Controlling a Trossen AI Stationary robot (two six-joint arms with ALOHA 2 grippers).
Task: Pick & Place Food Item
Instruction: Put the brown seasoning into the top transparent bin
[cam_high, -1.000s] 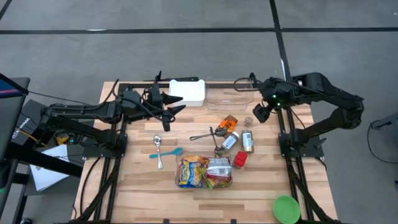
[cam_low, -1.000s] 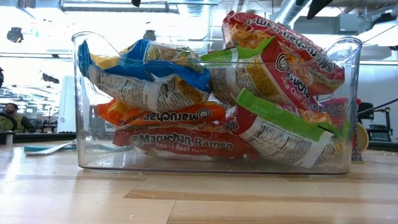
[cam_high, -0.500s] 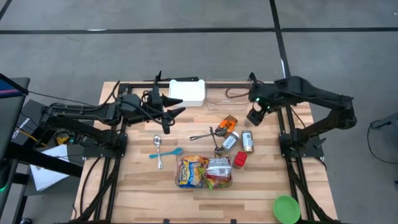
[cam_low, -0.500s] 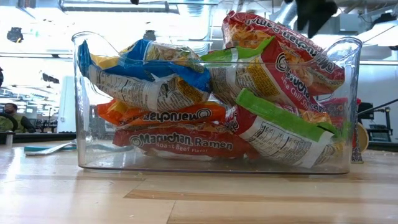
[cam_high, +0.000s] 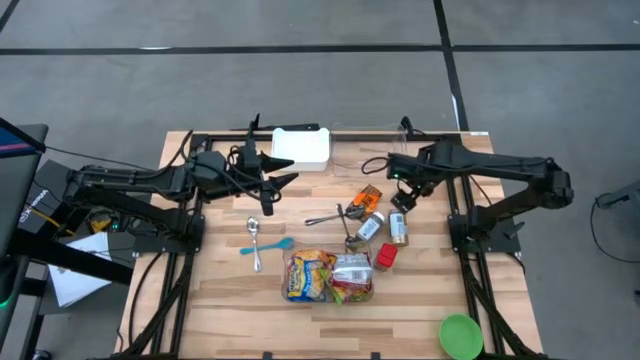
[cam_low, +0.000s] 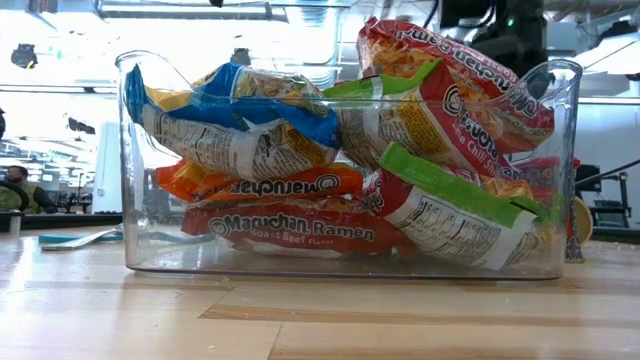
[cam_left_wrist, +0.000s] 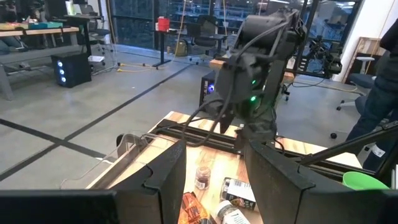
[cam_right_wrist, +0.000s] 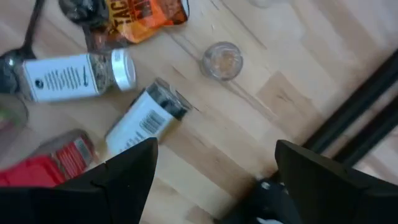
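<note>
Right tool (cam_high: 398, 197) spread above spice jars (cam_high: 398, 228); clear bin (cam_low: 560, 90) packed with ramen packets (cam_low: 300, 228).

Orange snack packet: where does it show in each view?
High view: orange snack packet, mid-table, just left of the right claw.
Low view: not seen; the ramen bin fills it.
Left wrist view: nearest item, beside the spice bottles.
Right wrist view: beyond the white-capped bottle.
Shared landmark: white-capped spice bottle.
</note>
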